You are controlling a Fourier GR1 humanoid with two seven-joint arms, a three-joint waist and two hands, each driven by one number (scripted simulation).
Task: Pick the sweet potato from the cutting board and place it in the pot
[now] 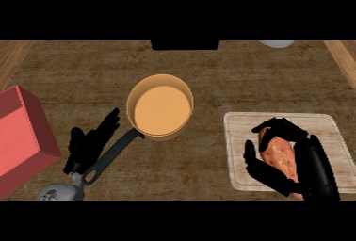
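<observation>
The sweet potato (279,151) is seen lying on the pale cutting board (240,123) at the right, enclosed by the curled fingers and thumb of the right hand (300,162). To the left, apart from the board, the orange pot (161,107) is shown with nothing inside, its dark handle (111,157) angled down-left. Just beside that handle the left hand (89,141) is held open with straight fingers, and a red box (22,136) is set at the left edge.

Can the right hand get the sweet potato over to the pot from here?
Probably yes. The right hand is curled round the sweet potato on the cutting board; the pot sits open to its left, bare counter between.
</observation>
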